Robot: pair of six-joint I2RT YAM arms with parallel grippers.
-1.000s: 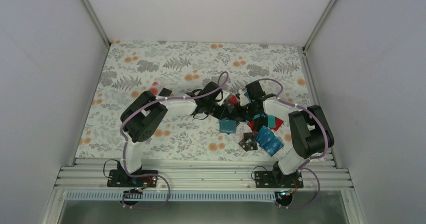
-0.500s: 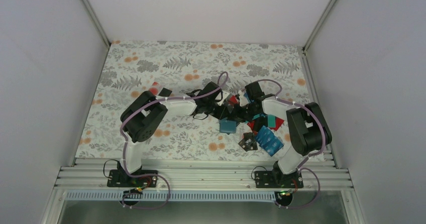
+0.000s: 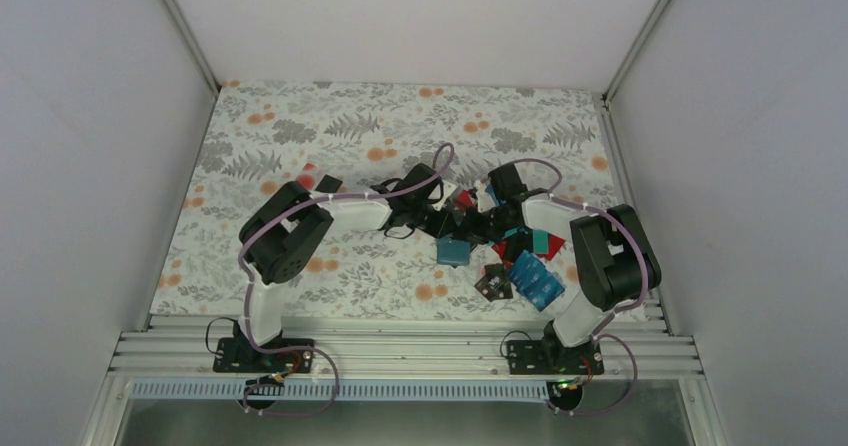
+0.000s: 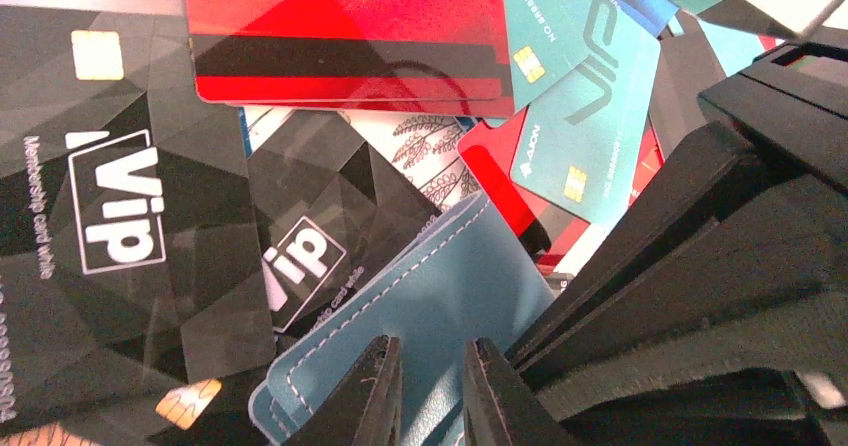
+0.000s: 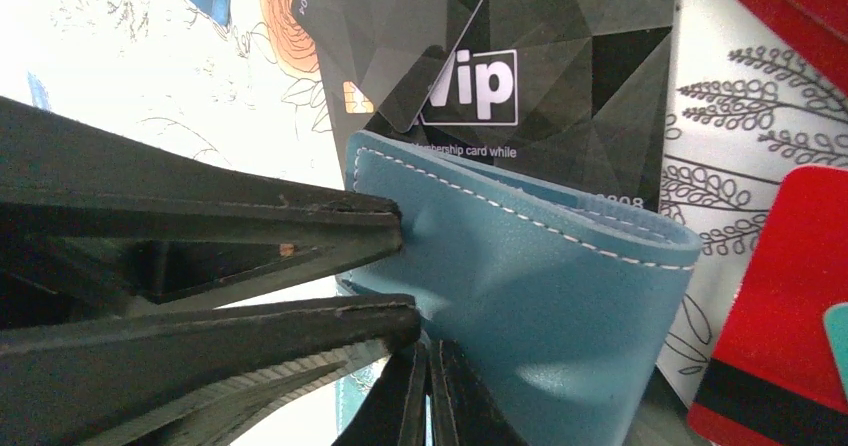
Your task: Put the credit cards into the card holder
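While little has shifted since before, left jaws part open, right jaws shut — both at the card holder [image 5: 560,296] (teal)

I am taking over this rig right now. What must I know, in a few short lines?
Left gripper: part open at an edge of the wallet.
Right gripper: shut, tips against the wallet; whether it pinches a layer is not clear.
Cards: loose and overlapping on the mat, around the wallet.
Done: no card visible in the wallet.
Left: open the wallet, insert the cards.
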